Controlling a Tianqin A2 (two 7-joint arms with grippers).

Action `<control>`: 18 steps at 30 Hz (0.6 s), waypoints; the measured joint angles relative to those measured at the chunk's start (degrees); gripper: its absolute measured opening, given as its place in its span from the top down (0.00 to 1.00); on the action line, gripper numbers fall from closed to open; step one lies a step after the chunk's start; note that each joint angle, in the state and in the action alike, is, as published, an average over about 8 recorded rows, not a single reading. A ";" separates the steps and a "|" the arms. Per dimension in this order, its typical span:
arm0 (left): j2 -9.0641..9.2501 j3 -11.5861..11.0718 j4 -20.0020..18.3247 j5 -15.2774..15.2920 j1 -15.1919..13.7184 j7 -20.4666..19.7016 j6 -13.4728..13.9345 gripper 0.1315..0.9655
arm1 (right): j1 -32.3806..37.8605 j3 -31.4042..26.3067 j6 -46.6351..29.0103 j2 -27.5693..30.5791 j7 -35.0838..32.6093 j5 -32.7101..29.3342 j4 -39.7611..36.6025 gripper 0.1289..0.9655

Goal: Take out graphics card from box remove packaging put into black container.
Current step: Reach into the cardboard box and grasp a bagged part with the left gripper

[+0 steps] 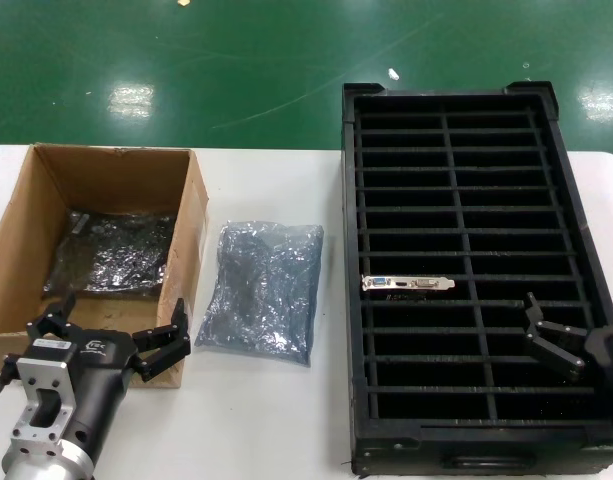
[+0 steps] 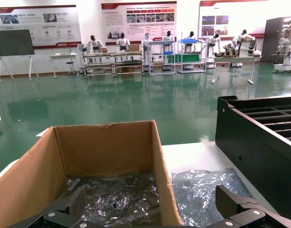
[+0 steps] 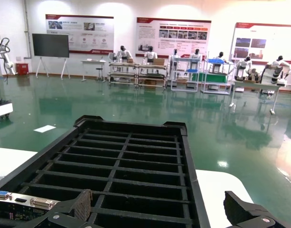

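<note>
The brown cardboard box [image 1: 191,215] stands at the table's left with a shiny silver-grey bag [image 1: 111,252] lying inside it. A second like bag [image 1: 261,290] lies flat on the table between the box and the black container [image 1: 352,250]. A bare graphics card [image 1: 408,283] with a silver bracket and blue port stands in a slot of the container's left column. My left gripper [image 1: 116,318] is open and empty above the box's near right corner. My right gripper [image 1: 534,325] is open and empty over the container's near right slots.
In the left wrist view the box wall [image 2: 162,180] lies between my fingers [image 2: 230,202], with the bag in the box [image 2: 117,199] on one side and the table bag [image 2: 202,190] on the other. The right wrist view shows the card [image 3: 22,202] and container slots [image 3: 131,166].
</note>
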 joint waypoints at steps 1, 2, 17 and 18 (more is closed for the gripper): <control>0.00 0.00 0.00 0.00 0.00 0.00 0.00 0.00 | 0.00 0.00 0.00 0.00 0.00 0.00 0.00 0.00; 0.00 0.00 0.00 0.00 0.00 0.00 0.00 0.00 | 0.00 0.00 0.00 0.00 0.00 0.00 0.00 0.00; -0.10 -0.13 -0.32 -0.05 0.18 -0.03 -0.12 0.00 | 0.00 0.00 0.00 0.00 0.00 0.00 0.00 0.00; -0.21 -0.21 -0.63 -0.06 0.33 -0.02 -0.28 0.00 | 0.00 0.00 0.00 0.00 0.00 0.00 0.00 0.00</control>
